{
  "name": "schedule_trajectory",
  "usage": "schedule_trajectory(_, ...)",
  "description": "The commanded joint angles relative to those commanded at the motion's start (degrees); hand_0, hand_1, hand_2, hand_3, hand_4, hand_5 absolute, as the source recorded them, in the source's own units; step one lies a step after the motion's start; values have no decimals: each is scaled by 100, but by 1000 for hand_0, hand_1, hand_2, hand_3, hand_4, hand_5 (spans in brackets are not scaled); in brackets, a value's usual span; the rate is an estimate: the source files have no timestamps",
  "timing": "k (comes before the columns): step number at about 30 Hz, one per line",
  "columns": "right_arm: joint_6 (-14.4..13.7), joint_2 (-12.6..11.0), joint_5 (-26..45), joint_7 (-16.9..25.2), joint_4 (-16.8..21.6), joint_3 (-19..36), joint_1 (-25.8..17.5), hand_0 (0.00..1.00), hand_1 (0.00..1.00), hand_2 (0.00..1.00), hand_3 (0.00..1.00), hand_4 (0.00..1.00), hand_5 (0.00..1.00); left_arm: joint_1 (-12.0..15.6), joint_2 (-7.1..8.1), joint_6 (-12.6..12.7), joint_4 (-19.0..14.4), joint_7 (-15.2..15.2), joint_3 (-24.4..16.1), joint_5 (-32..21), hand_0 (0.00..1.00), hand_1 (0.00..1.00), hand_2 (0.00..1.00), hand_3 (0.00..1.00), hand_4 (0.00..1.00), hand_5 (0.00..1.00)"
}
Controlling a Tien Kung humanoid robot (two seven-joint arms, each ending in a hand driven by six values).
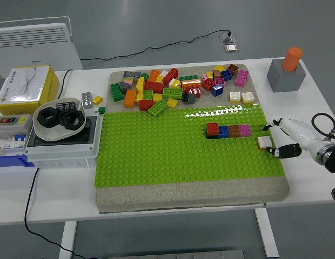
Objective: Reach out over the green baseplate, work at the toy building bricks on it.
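The green baseplate lies on a grey mat mid-table. Pressed onto it is a short row of bricks: red, blue, brown and pink. A single white brick sits on the plate near its right edge. My right hand comes in from the right, with its forefinger and thumb spread on either side of the white brick, open, not clearly pressing it. A pile of several loose bricks covers the mat behind the plate. The left arm is out of sight.
A grey block with an orange cylinder stands at the back right. On the left are a white bowl of black nuts on a grey switch box, a yellow box and a black cable.
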Motion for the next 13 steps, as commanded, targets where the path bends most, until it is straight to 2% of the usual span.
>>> schedule_trajectory(13, 7, -21, 35, 9, -20, -49, 18, 907, 900, 873, 707, 737, 165, -8, 8, -32, 0, 0, -11, 34, 694, 673, 711, 800, 857, 998)
